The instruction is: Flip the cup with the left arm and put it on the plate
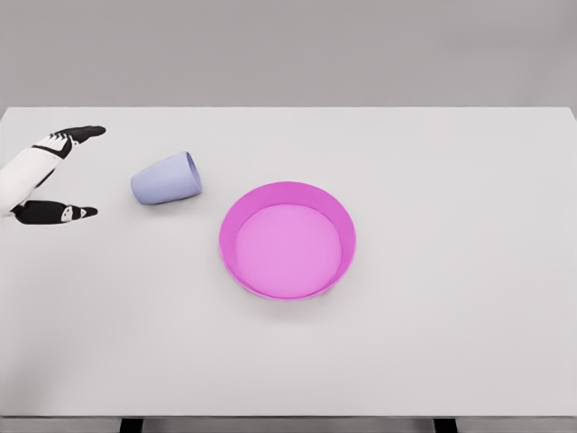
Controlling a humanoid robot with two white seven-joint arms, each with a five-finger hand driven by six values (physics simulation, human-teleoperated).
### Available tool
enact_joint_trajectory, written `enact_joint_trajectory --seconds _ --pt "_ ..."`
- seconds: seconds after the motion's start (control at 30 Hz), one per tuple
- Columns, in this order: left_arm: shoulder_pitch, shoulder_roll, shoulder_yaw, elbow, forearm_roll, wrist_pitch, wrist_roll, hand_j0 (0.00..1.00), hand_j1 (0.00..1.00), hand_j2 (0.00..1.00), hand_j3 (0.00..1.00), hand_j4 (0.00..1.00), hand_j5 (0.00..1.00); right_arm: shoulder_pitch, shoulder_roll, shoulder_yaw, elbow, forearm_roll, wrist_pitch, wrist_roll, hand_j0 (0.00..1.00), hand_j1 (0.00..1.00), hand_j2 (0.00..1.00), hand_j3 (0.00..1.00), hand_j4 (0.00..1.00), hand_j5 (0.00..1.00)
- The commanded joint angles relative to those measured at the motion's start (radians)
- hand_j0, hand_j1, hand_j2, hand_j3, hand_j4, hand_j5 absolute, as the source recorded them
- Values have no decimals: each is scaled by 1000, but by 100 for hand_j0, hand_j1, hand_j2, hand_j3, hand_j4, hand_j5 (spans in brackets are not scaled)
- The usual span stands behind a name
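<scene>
Right now the left robot hand (56,176) is open, near the cup (167,179) (lying sideways). One bump and it could roll off.

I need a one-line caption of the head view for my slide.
Open left hand approaches a lavender cup lying on its side, left of an empty pink plate on the white table.
</scene>
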Motion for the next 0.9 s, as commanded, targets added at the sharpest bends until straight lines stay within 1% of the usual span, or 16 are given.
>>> enact_joint_trajectory --seconds 0.0,0.13,0.23,0.3,0.4,0.47,0.5,0.57,0.63,0.67,0.8,0.87 --pt "2 2 4 -4 10 2 0 100 100 100 100 100 100 0 0 -7 2 -8 1 -1 100 100 100 100 100 100" --pt "5 -1 1 -4 8 2 1 100 100 100 100 100 100 0 0 -1 -1 1 0 0 100 100 100 100 100 100" --pt "46 -2 3 -44 8 2 0 100 100 100 100 100 100 0 0 -1 0 -2 0 0 100 100 100 100 100 100" --pt "63 -14 0 -46 2 2 0 100 100 100 100 100 100 0 0 1 -1 1 0 0 100 100 100 100 100 100" --pt "61 -31 4 -44 -12 2 -39 100 100 100 100 100 100 0 0 1 0 -1 0 0 100 100 100 100 100 100" --pt "52 -31 9 -44 -7 2 -39 100 100 100 100 100 100 0 0 1 -1 1 0 0 100 100 100 100 100 100" --pt "48 -42 9 -46 -3 2 -39 100 100 100 100 100 100 0 0 1 0 1 0 0 100 100 100 100 100 100" --pt "25 -90 9 -44 -7 2 -45 100 100 100 100 100 100 0 0 1 0 1 0 0 100 100 100 100 100 100" --pt "15 -94 -17 -46 -12 2 -50 100 100 100 100 100 100 -2 0 1 0 1 0 0 100 100 100 100 100 100" --pt "-5 -96 -50 -43 -12 2 -50 100 100 100 100 100 100 -2 0 1 0 1 0 0 100 100 100 100 100 100" --pt "-52 -97 -146 -44 -18 2 -51 100 100 100 100 100 100 -2 0 1 0 1 0 0 100 100 100 100 100 100" --pt "-90 -128 -209 -26 -18 2 -50 100 100 100 100 100 100 0 0 1 0 1 0 0 100 100 100 100 100 100"
